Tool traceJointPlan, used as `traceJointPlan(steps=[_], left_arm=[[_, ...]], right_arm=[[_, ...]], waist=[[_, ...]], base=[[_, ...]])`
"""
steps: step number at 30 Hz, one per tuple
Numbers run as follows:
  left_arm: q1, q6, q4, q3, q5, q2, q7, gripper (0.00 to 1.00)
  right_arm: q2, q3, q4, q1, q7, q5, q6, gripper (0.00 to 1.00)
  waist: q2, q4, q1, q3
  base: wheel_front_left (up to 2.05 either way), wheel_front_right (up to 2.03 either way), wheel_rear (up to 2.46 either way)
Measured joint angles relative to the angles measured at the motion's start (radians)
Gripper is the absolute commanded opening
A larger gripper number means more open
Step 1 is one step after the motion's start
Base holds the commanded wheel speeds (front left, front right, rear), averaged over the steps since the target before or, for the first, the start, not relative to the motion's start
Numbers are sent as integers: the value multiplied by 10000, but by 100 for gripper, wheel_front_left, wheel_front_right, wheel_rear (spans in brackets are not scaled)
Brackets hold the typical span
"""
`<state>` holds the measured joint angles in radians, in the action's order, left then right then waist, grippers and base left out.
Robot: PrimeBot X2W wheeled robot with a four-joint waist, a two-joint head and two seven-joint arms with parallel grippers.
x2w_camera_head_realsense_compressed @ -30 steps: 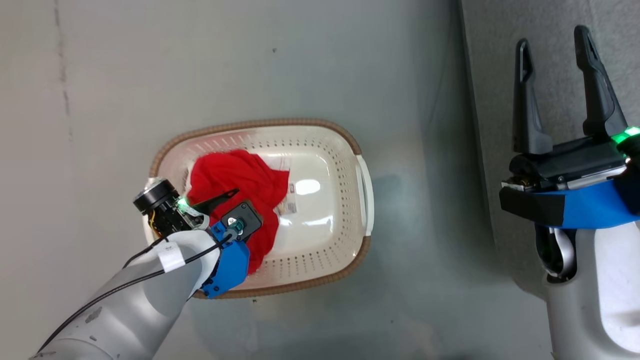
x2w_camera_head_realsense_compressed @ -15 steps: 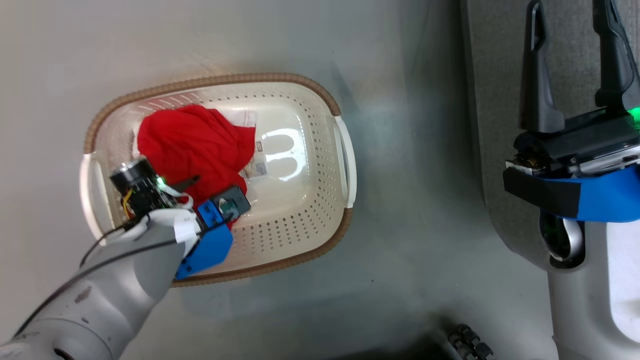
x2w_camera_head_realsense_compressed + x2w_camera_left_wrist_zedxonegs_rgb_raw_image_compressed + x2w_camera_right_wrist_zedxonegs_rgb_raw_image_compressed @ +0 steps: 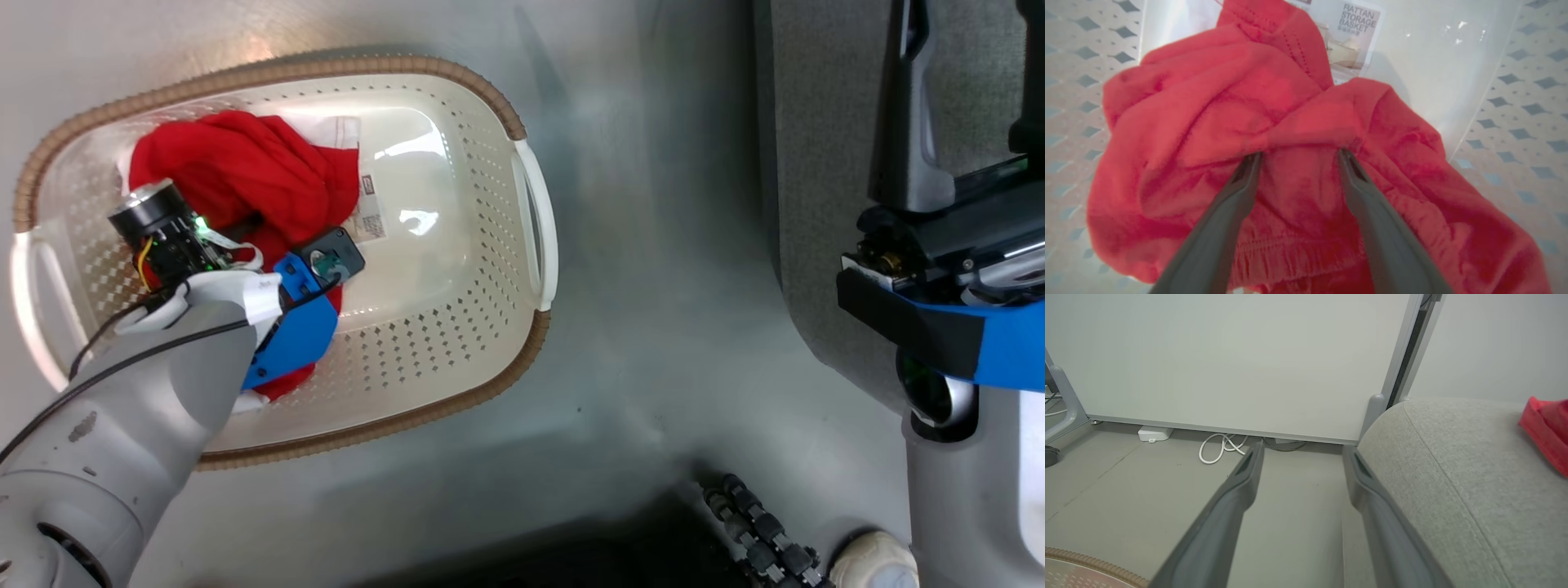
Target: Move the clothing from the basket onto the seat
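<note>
Our left hand (image 3: 1298,157) has sunk lower, spread open with its tips pressing into the clothing (image 3: 1208,114) in the basket (image 3: 457,359); closing comes next, we judge. Our right hand (image 3: 1302,451) waits released by the seat (image 3: 1453,457).

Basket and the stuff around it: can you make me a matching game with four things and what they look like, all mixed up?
Things:
1. basket
2. sofa
3. left gripper
4. cable

Clues:
A. grey fabric
B. white and loopy
C. cream with little holes and a brown edge
D. open, tips poking into the red clothing

Pairs: 1-C, 2-A, 3-D, 4-B
</note>
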<state>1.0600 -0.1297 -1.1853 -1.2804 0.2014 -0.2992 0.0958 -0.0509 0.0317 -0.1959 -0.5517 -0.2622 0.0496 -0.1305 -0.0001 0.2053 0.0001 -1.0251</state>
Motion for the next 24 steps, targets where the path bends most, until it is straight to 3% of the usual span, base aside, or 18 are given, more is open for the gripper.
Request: traceJointPlan(steps=[11, 12, 13, 24], left_arm=[[194, 0, -111, 4, 10, -109, 265, 100], [195, 0, -113, 6, 12, -113, 276, 84], [195, 0, -109, 6, 8, -111, 288, 0], [125, 0, 54, 0, 130, 109, -115, 0]], right_arm=[[0, -8, -558, 90, 0, 2, 0, 100], [0, -17, -593, 93, 0, 2, 0, 100], [0, -25, -608, 100, 0, 2, 0, 100], [0, -61, -527, 77, 0, -38, 0, 100]], waist=[[1, 317, -3, -622], [1, 324, -3, -627], [1, 328, -3, -627], [1, 176, -2, -249]], base=[[0, 0, 0], [0, 0, 0], [0, 0, 0], [0, 0, 0]])
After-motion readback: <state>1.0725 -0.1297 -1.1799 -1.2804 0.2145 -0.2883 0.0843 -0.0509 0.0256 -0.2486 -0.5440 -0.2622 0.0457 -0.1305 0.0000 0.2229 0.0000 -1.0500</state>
